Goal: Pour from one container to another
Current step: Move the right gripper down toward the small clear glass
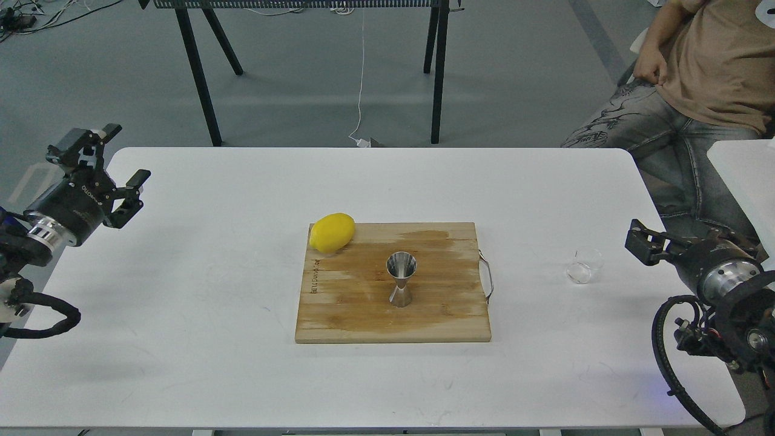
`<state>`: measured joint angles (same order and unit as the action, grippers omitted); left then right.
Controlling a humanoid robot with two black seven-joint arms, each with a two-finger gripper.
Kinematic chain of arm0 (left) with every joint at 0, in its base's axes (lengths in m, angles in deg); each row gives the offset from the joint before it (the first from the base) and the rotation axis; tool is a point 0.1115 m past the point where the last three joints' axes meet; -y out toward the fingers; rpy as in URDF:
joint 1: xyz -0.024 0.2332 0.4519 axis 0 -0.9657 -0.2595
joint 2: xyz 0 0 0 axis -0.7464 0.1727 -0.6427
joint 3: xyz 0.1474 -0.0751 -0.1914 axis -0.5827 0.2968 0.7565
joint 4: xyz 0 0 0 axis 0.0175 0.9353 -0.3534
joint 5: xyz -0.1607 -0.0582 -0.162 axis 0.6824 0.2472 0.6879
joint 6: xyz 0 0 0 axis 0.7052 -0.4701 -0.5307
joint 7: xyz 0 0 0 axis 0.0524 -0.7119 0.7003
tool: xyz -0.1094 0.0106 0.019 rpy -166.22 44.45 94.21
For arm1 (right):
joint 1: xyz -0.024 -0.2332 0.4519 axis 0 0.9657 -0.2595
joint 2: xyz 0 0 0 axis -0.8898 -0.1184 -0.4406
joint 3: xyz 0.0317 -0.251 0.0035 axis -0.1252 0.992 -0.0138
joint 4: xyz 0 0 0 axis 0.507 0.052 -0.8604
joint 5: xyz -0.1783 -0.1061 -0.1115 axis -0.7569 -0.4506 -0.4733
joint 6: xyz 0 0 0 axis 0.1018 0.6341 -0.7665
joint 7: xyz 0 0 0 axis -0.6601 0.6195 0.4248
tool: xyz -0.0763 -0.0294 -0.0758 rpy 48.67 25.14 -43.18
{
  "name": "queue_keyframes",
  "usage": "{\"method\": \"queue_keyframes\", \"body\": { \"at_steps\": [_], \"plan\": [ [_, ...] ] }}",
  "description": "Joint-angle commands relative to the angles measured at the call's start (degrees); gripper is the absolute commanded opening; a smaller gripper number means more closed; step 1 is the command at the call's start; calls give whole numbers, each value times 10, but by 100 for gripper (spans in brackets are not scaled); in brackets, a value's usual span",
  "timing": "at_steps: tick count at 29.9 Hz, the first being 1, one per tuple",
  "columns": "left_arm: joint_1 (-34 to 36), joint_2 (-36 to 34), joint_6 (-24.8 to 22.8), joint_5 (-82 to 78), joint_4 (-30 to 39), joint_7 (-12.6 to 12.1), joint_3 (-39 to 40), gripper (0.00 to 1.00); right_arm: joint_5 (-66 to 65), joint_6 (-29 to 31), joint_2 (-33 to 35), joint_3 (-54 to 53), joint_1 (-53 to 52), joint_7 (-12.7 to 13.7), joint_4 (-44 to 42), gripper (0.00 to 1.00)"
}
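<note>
Because the small clear glass cup [585,266] is transparent and nearly vanishes against the white table [212,339], your main risk is misjudging where its rim and wall actually are. It stands on the bare table to the right of the wooden cutting board [363,303], well apart from the board and near your right gripper [637,239]. Come in too low or off-centre and you could knock it over or push it toward the table's right edge; whether it holds any liquid, you cannot tell. Squeeze it off-centre and the smooth round glass could slip out between the fingers.

Your pouring target, the shiny stainless-steel hourglass-shaped jigger [401,278], stands upright near the middle of the board. Its mouth is small and its waist narrow, so a fast tilt or a brush from the cup could spill past it or topple it. A yellow lemon [332,232] rests on the board's far left corner, clear of the path.

Your left gripper [124,166] hovers over the table's left edge with its fingers spread wide apart, holding and touching nothing. Your right gripper is seen dark and end-on, so you cannot tell how far its fingers are parted; it holds nothing and is not touching the cup.
</note>
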<state>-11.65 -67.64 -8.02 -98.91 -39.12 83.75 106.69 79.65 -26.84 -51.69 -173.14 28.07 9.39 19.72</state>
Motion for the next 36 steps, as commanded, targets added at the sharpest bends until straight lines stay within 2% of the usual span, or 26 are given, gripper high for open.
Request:
{"method": "queue_keyframes", "body": {
  "at_steps": [1,15,36],
  "plan": [
    [-1,0,0,-1,0,0,-1,95,-7,0,0,30,-3,-7,-7,98],
    [-2,0,0,-2,-4,0,-2,95,-36,0,-23,138,-63,-5,-123,98],
    [-3,0,0,-2,-10,0,-2,95,-67,0,-69,168,-127,2,-215,98]
  ]
}}
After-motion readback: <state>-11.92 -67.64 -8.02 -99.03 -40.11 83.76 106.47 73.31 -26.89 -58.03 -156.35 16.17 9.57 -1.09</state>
